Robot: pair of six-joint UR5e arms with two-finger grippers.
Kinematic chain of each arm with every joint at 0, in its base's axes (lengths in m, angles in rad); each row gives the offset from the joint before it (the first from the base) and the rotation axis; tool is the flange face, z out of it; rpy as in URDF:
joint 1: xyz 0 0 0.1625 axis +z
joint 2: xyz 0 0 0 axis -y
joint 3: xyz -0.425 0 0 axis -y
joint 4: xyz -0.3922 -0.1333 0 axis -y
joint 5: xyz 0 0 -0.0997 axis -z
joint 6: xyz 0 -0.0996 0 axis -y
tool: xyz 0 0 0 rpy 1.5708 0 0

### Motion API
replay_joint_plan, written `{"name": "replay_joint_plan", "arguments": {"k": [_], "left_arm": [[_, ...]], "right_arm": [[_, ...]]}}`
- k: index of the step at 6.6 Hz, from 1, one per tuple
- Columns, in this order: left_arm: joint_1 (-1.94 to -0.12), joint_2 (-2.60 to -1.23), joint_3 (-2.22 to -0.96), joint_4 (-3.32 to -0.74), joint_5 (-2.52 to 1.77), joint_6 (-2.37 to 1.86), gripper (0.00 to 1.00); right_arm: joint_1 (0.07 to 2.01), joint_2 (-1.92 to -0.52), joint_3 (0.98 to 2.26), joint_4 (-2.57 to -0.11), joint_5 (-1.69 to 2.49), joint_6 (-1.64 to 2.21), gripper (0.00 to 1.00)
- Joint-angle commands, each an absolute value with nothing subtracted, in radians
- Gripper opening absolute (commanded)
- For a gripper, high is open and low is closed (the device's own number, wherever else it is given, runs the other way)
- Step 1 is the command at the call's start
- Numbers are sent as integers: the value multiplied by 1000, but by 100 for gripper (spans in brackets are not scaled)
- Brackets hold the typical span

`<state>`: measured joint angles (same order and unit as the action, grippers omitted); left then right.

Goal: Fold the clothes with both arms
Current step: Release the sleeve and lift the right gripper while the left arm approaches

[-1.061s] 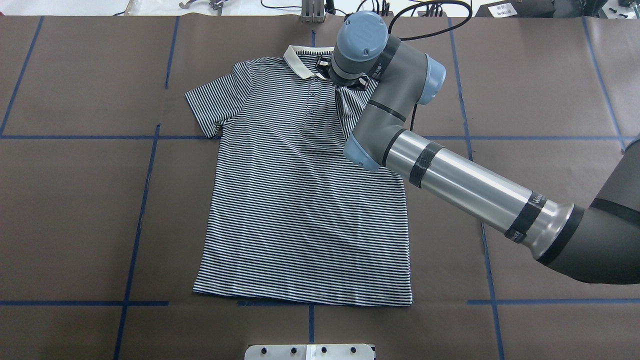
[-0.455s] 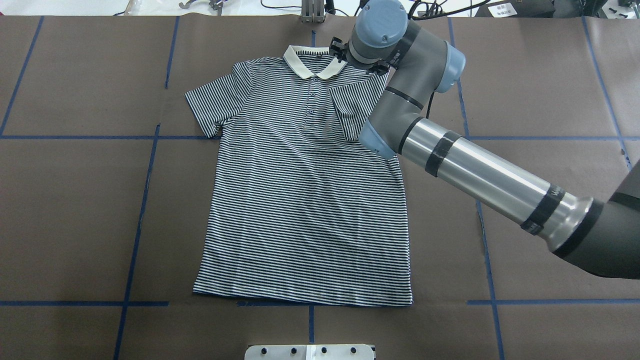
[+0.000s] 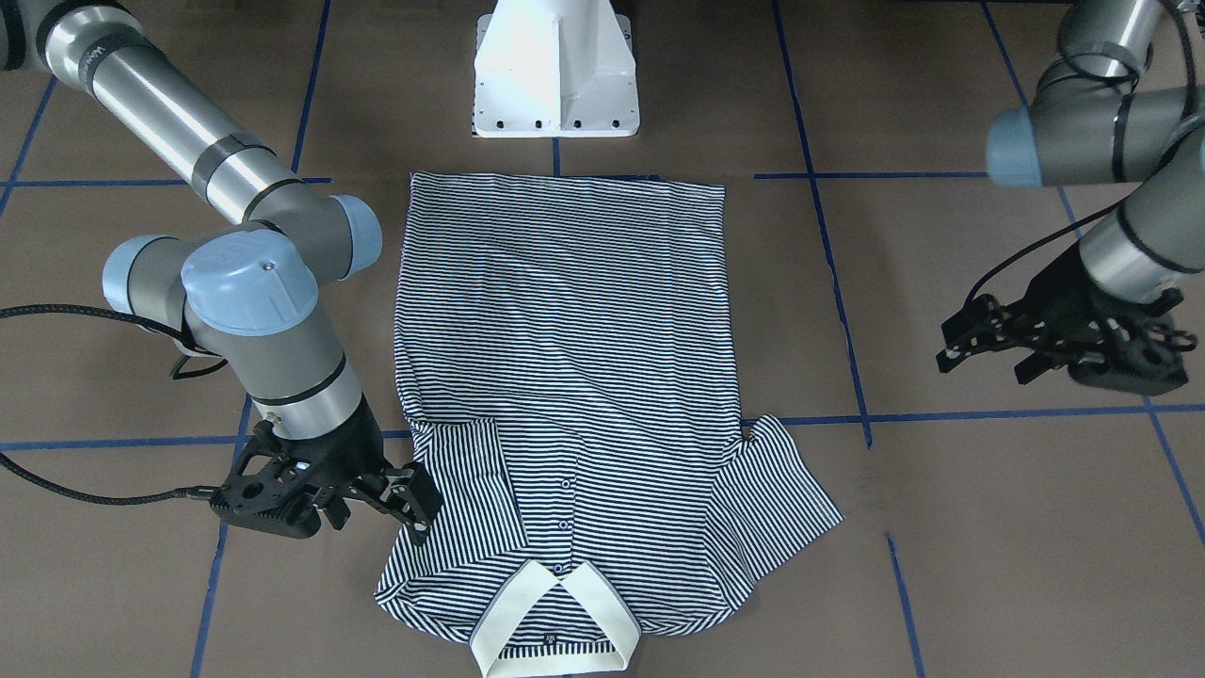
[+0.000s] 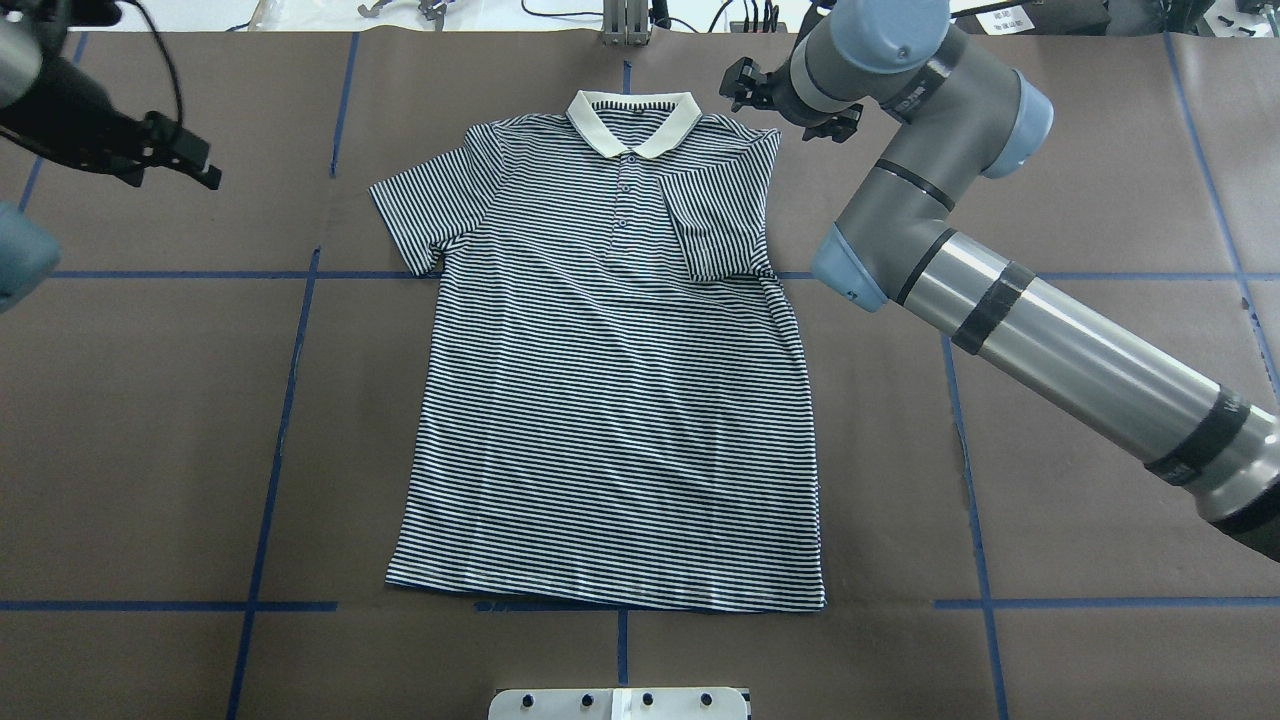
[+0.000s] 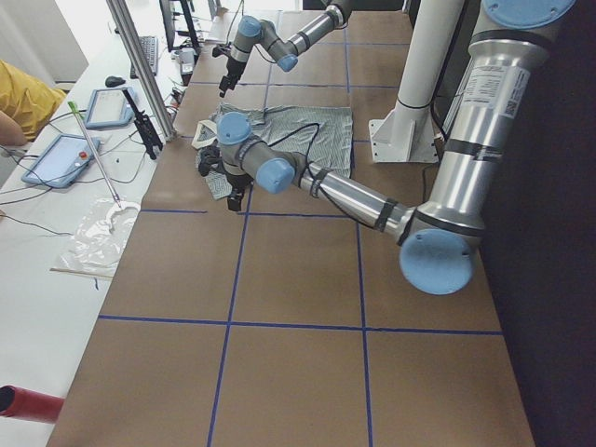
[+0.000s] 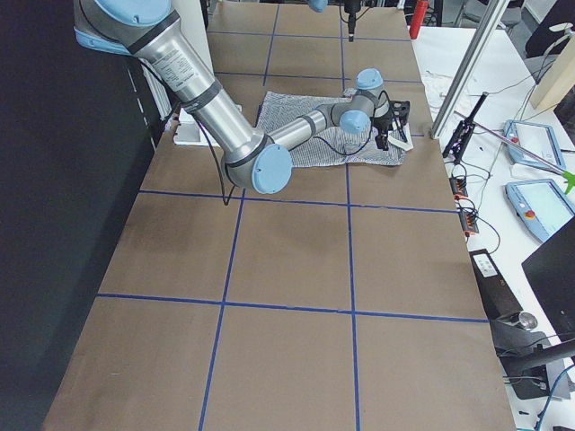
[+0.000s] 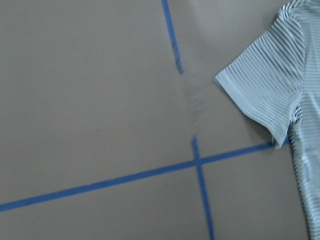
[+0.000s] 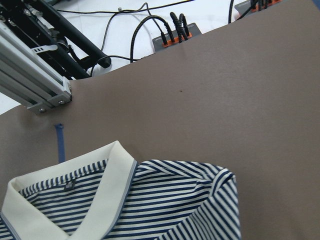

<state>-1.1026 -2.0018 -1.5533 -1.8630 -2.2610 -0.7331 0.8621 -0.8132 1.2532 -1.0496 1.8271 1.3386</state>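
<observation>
Finding the polo shirt lying flat and face up at mid-table, with the cream collar pointing far and the hem sitting near. Seeing one sleeve lying tucked inward over the chest on the right, and the other sleeve spreading open on the left.

Finding the right gripper hovering just beyond the far right shoulder, jaws parted, gripping nothing and not touching cloth. Finding the left gripper hanging well off to the left, apart from the shirt, seemingly parted too and carrying nothing.

Risking, from here:
- pinching only the top layer at the spread sleeve;
- dragging the thin knit across the smooth brown paper and skewing the body against the blue tape lines;
- brushing the tucked sleeve and letting it flop open;
- lifting unevenly with two arms and leaving a slanted crease.

Judging the fabric as soft and limp, finely banded in navy and white, wrinkling slightly beside the tucked sleeve. Reading the collar as a plainer, firmer band, with small placket buttons running down from it.
</observation>
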Motion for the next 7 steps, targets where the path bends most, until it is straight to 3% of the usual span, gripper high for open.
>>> {"name": "replay_joint_plan", "arguments": {"k": [1, 3, 7], "left_arm": [[-1002, -2124, -1302, -2100, -2098, -979, 88], [-944, -2274, -1087, -2158, -1940, -994, 68], [-887, -2283, -996, -2244, -1884, -992, 59]], "right_arm": [[870, -947, 1452, -1098, 1880, 1325, 100], [867, -1070, 1601, -1098, 1896, 1336, 100], [842, -1095, 1629, -1098, 1894, 1341, 100]]}}
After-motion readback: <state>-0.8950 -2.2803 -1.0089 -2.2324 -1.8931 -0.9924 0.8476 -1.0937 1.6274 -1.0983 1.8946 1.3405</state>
